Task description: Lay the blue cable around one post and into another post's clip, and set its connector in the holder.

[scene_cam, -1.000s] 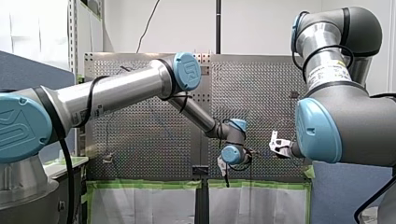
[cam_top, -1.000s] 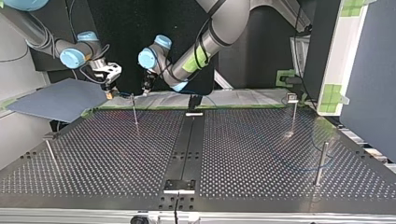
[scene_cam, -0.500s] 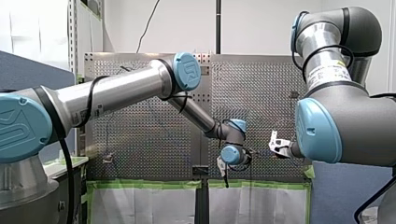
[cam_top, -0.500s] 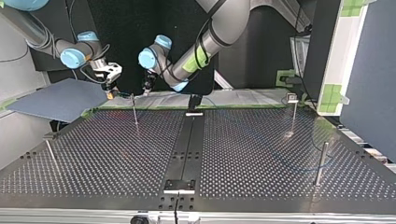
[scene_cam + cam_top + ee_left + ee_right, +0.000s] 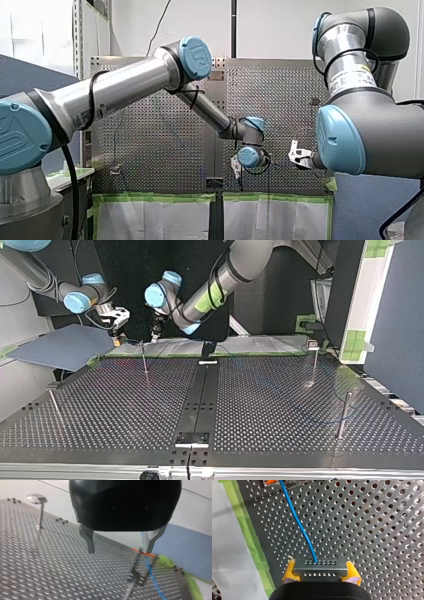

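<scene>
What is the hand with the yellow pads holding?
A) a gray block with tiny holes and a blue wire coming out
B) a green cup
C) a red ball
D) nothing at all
A: in the right wrist view, the right hand presses its yellow pads on both sides of the gray connector, and the blue cable runs out of it across the perforated table.

Blue cable (image 5: 299,527), grey dotted connector (image 5: 320,568), yellow pads (image 5: 290,571), green tape (image 5: 249,537), blk perforated table (image 5: 374,530).
</scene>
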`<state>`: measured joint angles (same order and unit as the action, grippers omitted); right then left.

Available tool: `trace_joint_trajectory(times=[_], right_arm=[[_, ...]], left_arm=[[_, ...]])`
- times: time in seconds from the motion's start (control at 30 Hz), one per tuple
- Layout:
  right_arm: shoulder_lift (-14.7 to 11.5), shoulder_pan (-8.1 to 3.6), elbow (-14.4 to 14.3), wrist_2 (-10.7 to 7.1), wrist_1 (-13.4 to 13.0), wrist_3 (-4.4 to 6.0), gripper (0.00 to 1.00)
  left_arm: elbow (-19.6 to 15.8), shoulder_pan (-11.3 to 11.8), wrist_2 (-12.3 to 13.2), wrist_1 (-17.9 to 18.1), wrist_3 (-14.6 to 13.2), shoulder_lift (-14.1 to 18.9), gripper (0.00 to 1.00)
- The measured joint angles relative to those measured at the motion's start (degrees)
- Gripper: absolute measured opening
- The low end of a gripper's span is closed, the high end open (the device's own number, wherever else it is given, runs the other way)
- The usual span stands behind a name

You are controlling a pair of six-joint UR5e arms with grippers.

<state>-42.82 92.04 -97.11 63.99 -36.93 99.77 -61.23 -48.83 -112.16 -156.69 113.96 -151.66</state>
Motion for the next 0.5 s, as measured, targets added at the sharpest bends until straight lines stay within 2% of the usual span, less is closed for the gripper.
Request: trace_joint_trajectory(times=[0.17,0.5], right_arm=[[0.0,-0.05,0.0,0.0,0.0,0.0,0.0],[0.0,-0.02,0.0,0.0,-0.1,0.04,0.0]], left_arm=[[-2.8,-0.6,-2.0,2.8,-0.9,2.8,0.93],[-8.2,0.5,-2.6,8.2,-0.7,8.2,0.93]])
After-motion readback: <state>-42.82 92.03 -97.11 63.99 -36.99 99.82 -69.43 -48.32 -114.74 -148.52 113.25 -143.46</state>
